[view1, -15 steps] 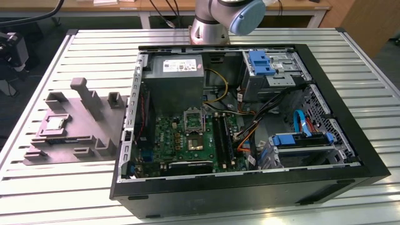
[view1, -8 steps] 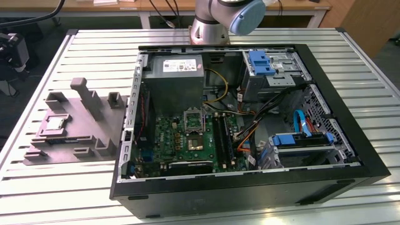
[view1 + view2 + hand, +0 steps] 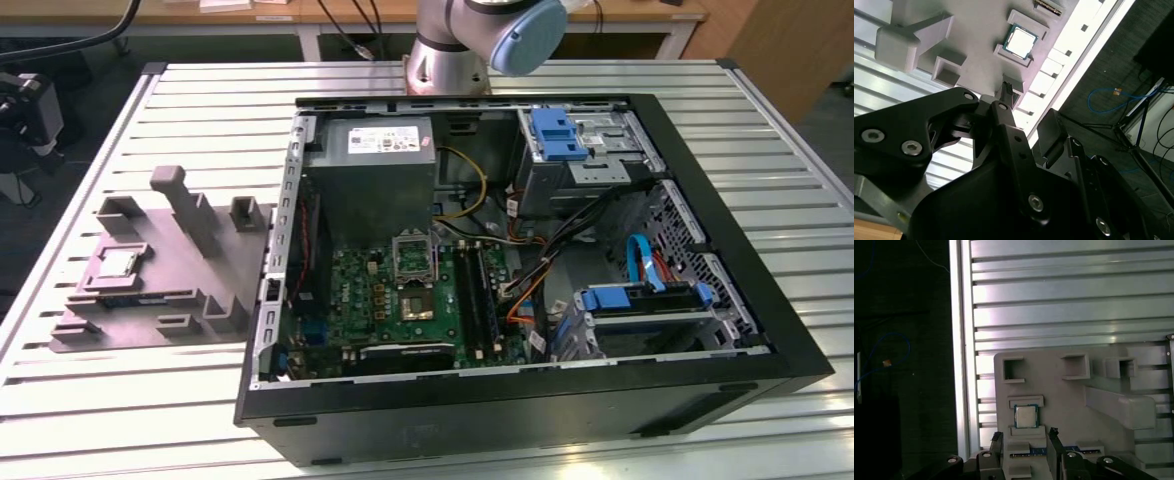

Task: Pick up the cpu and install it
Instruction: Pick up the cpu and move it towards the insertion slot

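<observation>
While partly open and empty, pincer [image 3: 1025, 436] well short of cpu [image 3: 1025, 416] on tray [image 3: 1069, 390]

From here I see my arm [image 3: 447, 55] standing upright, its blue-capped joint [image 3: 527, 35] turned sideways above it. In the first wrist view my gripper [image 3: 1025, 440] faces down, its two black fingers [image 3: 996, 442] spread apart, nothing held between them.
</observation>
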`<state>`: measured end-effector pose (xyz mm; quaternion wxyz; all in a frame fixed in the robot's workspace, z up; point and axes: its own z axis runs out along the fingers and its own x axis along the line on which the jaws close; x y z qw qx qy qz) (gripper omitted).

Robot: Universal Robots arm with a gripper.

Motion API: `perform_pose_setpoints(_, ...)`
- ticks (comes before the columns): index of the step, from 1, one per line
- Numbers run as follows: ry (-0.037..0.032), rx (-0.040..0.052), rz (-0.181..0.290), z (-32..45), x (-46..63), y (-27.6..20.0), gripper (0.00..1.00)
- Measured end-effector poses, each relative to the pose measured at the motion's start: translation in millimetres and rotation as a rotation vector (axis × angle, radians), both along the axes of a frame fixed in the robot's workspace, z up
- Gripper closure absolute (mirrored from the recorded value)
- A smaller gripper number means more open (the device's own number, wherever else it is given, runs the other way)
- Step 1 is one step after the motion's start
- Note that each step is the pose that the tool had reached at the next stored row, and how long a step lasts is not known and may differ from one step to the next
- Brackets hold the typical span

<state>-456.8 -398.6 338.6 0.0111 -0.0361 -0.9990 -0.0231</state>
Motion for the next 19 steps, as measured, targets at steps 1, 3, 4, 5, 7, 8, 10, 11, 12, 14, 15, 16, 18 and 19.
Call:
perform_pose_setpoints(1,0.0000,0.0000,0.000,-0.3,0.0,0.0,0.53)
perform_pose_setpoints(3,0.0000,0.0000,0.000,-0.8,0.0,0.0,0.53)
perform_pose_setpoints(4,0.0000,0.0000,0.000,-1.1,0.0,0.0,0.53)
perform_pose_setpoints(5,0.0000,0.0000,0.000,-1.4,0.0,0.0,0.53)
perform_pose_setpoints(7,0.0000,0.0000,0.000,-1.8,0.0,0.0,0.53)
perform_pose_setpoints(8,0.0001,0.0000,0.000,-2.0,0.0,0.0,0.53)
perform_pose_setpoints(10,0.0000,0.0000,0.000,-2.5,0.0,0.0,0.53)
perform_pose_setpoints(11,0.0000,0.0000,0.000,-2.7,0.0,0.0,0.53)
perform_pose_setpoints(12,0.0000,0.0000,0.000,-2.9,0.0,0.0,0.53)
perform_pose_setpoints(14,-0.0001,0.0001,0.000,-3.5,0.0,0.0,0.53)
perform_pose_setpoints(15,-0.0001,0.0001,0.000,-3.8,0.0,0.0,0.53)
perform_pose_setpoints(16,-0.0001,0.0000,0.000,-4.1,0.0,0.0,0.53)
perform_pose_setpoints(18,0.0000,0.0000,0.000,-4.6,0.0,0.0,0.53)
perform_pose_setpoints(19,0.0000,0.0000,0.000,-4.9,0.0,0.0,0.53)
